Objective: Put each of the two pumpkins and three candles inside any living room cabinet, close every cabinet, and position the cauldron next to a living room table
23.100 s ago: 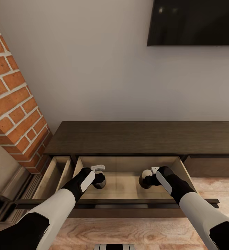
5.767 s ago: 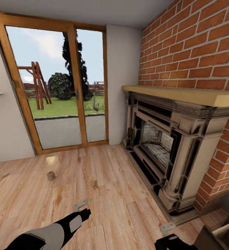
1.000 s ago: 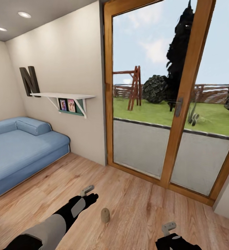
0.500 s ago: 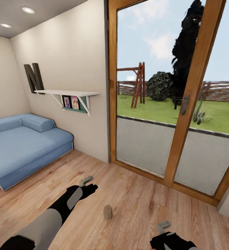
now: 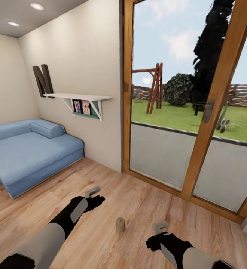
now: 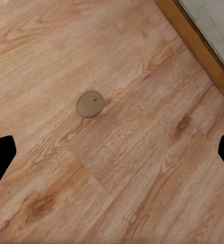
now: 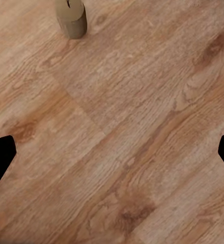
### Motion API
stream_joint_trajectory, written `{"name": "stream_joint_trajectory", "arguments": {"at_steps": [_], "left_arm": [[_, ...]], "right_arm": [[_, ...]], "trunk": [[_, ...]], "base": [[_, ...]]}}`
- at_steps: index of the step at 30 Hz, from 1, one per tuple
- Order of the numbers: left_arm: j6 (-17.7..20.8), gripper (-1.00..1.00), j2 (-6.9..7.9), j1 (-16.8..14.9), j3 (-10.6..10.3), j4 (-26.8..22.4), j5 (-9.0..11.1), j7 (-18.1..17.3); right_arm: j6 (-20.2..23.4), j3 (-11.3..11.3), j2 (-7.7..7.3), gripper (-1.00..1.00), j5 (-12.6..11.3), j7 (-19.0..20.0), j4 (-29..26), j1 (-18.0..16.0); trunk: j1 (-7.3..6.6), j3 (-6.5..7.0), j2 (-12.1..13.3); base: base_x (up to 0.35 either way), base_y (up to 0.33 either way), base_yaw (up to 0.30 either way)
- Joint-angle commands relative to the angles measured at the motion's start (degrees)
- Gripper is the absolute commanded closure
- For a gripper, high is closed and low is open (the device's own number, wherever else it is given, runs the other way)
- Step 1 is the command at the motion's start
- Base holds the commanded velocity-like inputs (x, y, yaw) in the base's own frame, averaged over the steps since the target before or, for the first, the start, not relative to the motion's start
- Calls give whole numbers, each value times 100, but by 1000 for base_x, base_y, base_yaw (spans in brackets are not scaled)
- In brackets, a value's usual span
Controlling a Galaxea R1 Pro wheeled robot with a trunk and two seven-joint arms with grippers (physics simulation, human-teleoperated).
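A short tan candle (image 5: 120, 224) stands upright on the wooden floor, between my two arms in the head view. My left gripper (image 5: 94, 196) hovers above the floor to the candle's left, apart from it. The left wrist view looks down on the candle (image 6: 89, 103) from above, with the dark fingertips (image 6: 0, 158) wide apart and nothing between them. My right gripper (image 5: 159, 232) hangs low to the candle's right. The right wrist view catches the candle (image 7: 71, 18) ahead of the spread fingertips (image 7: 0, 157). Both grippers are open and empty.
A blue sofa (image 5: 26, 149) fills the left side of the room. A wood-framed glass door (image 5: 204, 145) stands ahead and to the right. A white wall shelf (image 5: 78, 98) with photos hangs beside it. Bare wooden floor (image 5: 146, 201) lies around the candle.
The whole view has shifted as the camera moved. My right arm has come further forward and left, closer to the candle. The left gripper stays about where it was.
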Motion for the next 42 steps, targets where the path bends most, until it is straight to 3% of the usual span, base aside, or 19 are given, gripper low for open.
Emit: {"name": "stream_joint_trajectory", "arguments": {"at_steps": [1, 11, 17, 21, 33, 42], "left_arm": [[16, -100, 5, -4, -33, -11, 60, 68], [43, -100, 2, -30, -33, -7, 60, 122], [148, -100, 1, -55, -33, -12, 60, 130], [366, -100, -2, -64, -33, -15, 60, 177], [410, -100, -23, -74, -33, -164, 60, 170], [415, -100, -86, -74, -37, -240, 77, 167]], "right_arm": [[24, 34, 26, -100, -32, -2, -6, -33], [25, 27, 359, -100, -37, -36, -6, -470], [25, 25, 494, -100, -42, -362, -12, -568], [-9, 18, 534, -100, -54, -475, -14, -589], [-74, 16, 591, -100, -77, -489, -22, -591], [-112, 25, 629, -100, -69, -487, -23, -591]], "trunk": [[0, -16, -4], [0, -106, -4], [0, -160, -4], [0, -195, -4], [0, -284, -4], [0, -287, -4]], "base": [[0, 0, 121], [0, 0, 121], [24, 0, 122], [205, -1, 122], [303, -54, 96], [24, -5, 3]]}}
